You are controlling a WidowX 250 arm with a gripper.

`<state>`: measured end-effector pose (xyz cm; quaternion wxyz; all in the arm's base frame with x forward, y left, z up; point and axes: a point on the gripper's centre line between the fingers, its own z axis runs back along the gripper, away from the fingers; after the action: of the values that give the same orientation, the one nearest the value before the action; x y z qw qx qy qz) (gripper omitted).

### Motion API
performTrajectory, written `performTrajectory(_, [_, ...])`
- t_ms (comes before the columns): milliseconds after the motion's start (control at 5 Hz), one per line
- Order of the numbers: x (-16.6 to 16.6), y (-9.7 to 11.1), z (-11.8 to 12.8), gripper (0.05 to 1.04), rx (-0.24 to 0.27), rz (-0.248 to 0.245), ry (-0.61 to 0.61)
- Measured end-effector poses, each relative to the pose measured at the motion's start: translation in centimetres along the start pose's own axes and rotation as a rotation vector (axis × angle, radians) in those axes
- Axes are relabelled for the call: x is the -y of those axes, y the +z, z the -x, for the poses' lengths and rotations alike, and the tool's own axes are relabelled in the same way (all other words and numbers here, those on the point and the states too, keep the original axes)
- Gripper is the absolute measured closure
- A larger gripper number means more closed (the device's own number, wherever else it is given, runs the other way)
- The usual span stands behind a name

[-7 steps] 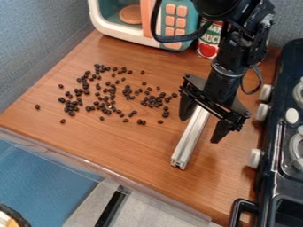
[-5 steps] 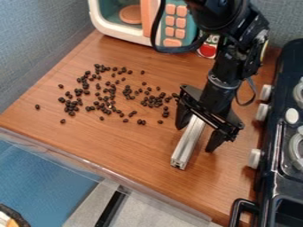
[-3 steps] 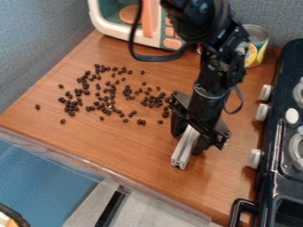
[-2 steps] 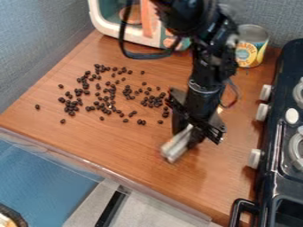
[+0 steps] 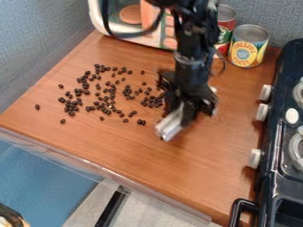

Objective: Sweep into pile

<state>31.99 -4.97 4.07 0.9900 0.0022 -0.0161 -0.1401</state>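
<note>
Across the counter (image 5: 118, 142) at the left of the camera view, we see beans (image 5: 71, 107) scattered loosely, some close to the gripper (image 5: 181, 116). Its fingers are clamped on the bar (image 5: 168, 127), which we see right of the beans, slanting toward the counter's near edge.

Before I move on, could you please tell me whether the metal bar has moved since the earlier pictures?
Yes, the metal bar has moved away from the stove, towards the microwave.
</note>
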Motion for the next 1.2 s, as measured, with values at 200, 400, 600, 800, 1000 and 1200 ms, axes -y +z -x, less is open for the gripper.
performTrajectory(200, [-2.0,1.6,-1.0,0.703,0.013,-0.003,0.098])
performTrajectory(400, [-5.0,2.7,-1.3,0.703,0.015,-0.022,0.18])
performTrajectory(600, [-7.5,3.0,-0.3,0.703,-0.018,-0.048,0.228])
performTrajectory(800, [-10.7,2.9,1.2,0.703,-0.037,-0.081,0.261])
performTrajectory(1000, [-13.1,2.1,3.8,0.703,-0.094,-0.095,0.257])
performTrajectory(1200, [-15.5,1.4,6.2,0.703,-0.123,-0.115,0.223])
